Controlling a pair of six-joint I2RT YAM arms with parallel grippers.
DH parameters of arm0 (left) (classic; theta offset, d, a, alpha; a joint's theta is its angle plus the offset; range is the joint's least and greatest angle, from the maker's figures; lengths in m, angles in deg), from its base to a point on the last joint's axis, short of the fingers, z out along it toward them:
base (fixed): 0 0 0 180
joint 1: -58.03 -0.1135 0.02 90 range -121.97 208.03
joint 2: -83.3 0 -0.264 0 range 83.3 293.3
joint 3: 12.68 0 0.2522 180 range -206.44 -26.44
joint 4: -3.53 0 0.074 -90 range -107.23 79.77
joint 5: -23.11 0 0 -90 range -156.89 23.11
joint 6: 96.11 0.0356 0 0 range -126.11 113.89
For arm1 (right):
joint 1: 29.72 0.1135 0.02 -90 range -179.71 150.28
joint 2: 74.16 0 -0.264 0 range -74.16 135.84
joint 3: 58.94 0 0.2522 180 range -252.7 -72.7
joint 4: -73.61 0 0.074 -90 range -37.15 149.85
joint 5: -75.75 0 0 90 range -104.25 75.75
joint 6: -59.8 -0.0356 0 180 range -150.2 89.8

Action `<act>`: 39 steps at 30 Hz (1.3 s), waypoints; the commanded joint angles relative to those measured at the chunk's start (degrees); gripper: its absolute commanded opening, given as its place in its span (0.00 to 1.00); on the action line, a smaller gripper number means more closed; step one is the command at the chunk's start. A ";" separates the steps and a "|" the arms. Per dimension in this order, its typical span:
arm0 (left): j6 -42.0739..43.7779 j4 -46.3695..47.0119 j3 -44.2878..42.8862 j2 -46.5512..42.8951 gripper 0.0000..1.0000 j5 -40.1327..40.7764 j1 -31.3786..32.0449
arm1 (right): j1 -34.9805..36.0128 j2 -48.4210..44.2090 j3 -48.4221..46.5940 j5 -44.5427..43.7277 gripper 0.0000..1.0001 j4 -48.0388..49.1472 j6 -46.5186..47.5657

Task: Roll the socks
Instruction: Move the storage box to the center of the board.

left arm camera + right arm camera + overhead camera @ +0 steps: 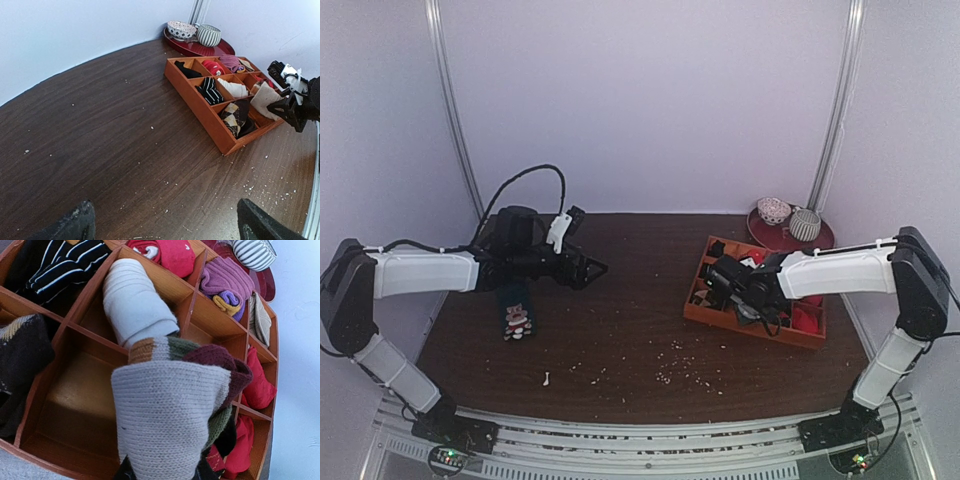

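Right wrist view: the right claw (725, 278) is clamped on the rolled cream knitted socks with brown, olive and dark-red stripes (170, 415). It holds the bundle just above an empty compartment of the orange wooden divider tray (197, 107), probably to drop it in. Well apart, the left claw (588, 268) hangs spread wide over the dark bench (640, 330).
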 commanded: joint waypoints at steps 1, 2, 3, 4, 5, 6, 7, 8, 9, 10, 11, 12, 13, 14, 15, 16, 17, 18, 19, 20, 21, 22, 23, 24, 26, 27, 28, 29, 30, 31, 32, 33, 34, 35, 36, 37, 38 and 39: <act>0.37 0.59 -0.41 -0.02 0.98 -0.94 -0.07 | 1.04 -2.67 -2.24 3.26 0.00 -3.24 0.18; 0.38 0.51 -0.41 0.01 0.98 -0.94 -0.12 | 1.02 -3.69 -2.29 2.91 0.00 -3.46 0.09; 0.38 0.50 -0.40 0.07 0.98 -1.01 -0.12 | 0.94 -4.68 -2.36 2.51 0.00 -3.98 -0.04; 0.38 0.50 -0.41 0.14 0.98 -1.07 -0.09 | 0.85 -5.64 -2.52 2.17 0.00 -4.55 -0.11; 0.36 0.47 -0.45 0.16 0.98 -1.09 -0.10 | 0.81 -6.53 -2.70 1.63 0.00 -5.20 -0.14; 0.37 0.42 -0.49 0.24 0.98 -1.19 -0.11 | 0.61 -7.32 -2.86 1.29 0.00 -6.12 -0.36; 0.38 0.43 -0.46 0.28 0.98 -1.24 -0.09 | 0.50 -8.12 -2.90 0.94 0.00 -6.79 -0.47; 0.38 0.48 -0.57 0.40 0.98 -1.28 -0.05 | 0.29 -8.92 -2.93 0.62 0.00 -7.44 -0.48; 0.35 0.49 -0.60 0.57 0.98 -1.35 -0.12 | 0.03 -9.84 -2.93 0.30 0.00 -8.19 -0.70; 0.33 0.50 -0.64 0.64 0.98 -1.37 -0.05 | -0.16 -10.52 -2.82 -0.18 0.00 -8.80 -0.78; 0.37 0.50 -0.66 0.76 0.98 -1.44 -0.10 | -0.40 -11.04 -2.61 -0.32 0.00 -9.30 -0.80; 0.38 0.50 -0.63 0.84 0.98 -1.42 -0.11 | -0.79 -11.42 -2.16 -0.57 0.00 -9.71 -0.86; 0.36 0.56 -0.66 0.86 0.98 -1.46 -0.12 | -1.17 -11.65 -1.67 -0.73 0.00 -10.08 -0.84; 0.37 0.65 -0.65 0.82 0.98 -1.51 -0.11 | -1.48 -11.76 -1.13 -0.98 0.00 -10.35 -0.95; 0.38 0.78 -0.60 0.76 0.98 -1.47 -0.10 | -1.79 -11.70 -0.62 -1.32 0.00 -10.74 -1.21; 0.38 0.76 -0.52 0.73 0.98 -1.46 -0.08 | -2.37 -11.62 -0.23 -1.56 0.00 -10.82 -1.29; 0.33 0.88 -0.40 0.63 0.98 -1.51 -0.10 | -2.72 -11.46 0.05 -1.77 0.00 -10.96 -1.44; 0.28 1.05 -0.33 0.53 0.98 -1.49 -0.12 | -3.10 -11.37 0.13 -2.30 0.00 -11.22 -1.45; 0.29 1.18 -0.26 0.39 0.98 -1.61 -0.07 | -3.46 -11.23 0.14 -2.67 0.00 -11.38 -1.13; 0.29 1.27 -0.10 0.34 0.98 -1.71 -0.12 | -3.74 -11.06 0.21 -2.95 0.00 -11.10 -0.77; 0.29 1.29 -0.14 0.32 0.98 -1.77 -0.13 | -3.86 -10.82 0.29 -2.81 0.00 -10.55 -0.48; 0.29 1.29 -0.23 0.39 0.98 -1.75 -0.06 | -3.98 -10.48 0.42 -2.52 0.00 -9.84 -0.15; 0.29 1.29 -0.24 0.47 0.98 -1.81 -0.10 | -4.00 -10.09 0.69 -2.03 0.00 -8.85 0.00; 0.29 1.29 -0.19 0.51 0.98 -1.81 -0.06 | -4.01 -9.50 0.98 -1.39 0.00 -7.74 0.26; 0.29 1.21 -0.15 0.51 0.98 -1.95 -0.08 | -4.01 -8.08 1.74 0.24 0.00 -5.10 0.73; 0.29 1.20 -0.07 0.45 0.98 -1.83 -0.07 | -4.01 -7.37 1.97 0.97 0.00 -3.61 0.97; 0.29 1.16 -0.06 0.36 0.98 -1.82 -0.08 | -3.94 -6.65 2.06 2.13 0.00 -2.30 1.17; 0.27 1.07 0.00 0.34 0.98 -1.74 -0.11 | -4.00 -5.94 2.12 2.83 0.00 -1.09 1.37; 0.29 0.98 0.02 0.27 0.98 -1.73 -0.10 | -4.01 -5.03 2.02 3.49 0.00 -0.10 1.51; 0.37 0.88 0.03 0.21 0.98 -1.73 -0.13 | -4.01 -4.19 1.91 4.18 0.00 0.70 1.64; 0.38 0.78 0.03 0.11 0.98 -1.66 -0.07 | -4.01 -3.36 1.76 4.72 0.00 1.40 1.95; 0.38 0.76 0.03 0.08 0.98 -1.72 -0.09 | -4.01 -2.60 1.55 5.32 0.00 2.07 2.11; 0.38 0.76 0.10 -0.02 0.98 -1.68 -0.07 | -3.93 -2.04 1.42 5.88 0.00 2.62 2.27; 0.36 0.73 0.11 -0.01 0.98 -1.68 -0.08 | -3.83 -1.63 1.44 6.52 0.00 3.19 2.30; 0.36 0.68 0.26 -0.01 0.98 -1.68 -0.08 | -3.83 -1.44 1.50 7.38 0.00 3.97 2.31; 0.37 0.67 0.25 0.04 0.98 -1.65 -0.04 | -3.71 -1.41 1.65 8.45 0.00 4.94 2.33; 0.38 0.67 0.21 0.15 0.98 -1.63 -0.11 | -3.66 -1.42 1.92 9.62 0.00 5.85 2.33; 0.38 0.67 0.20 0.24 0.98 -1.70 -0.11 | -3.59 -1.42 2.22 10.84 0.00 6.79 2.26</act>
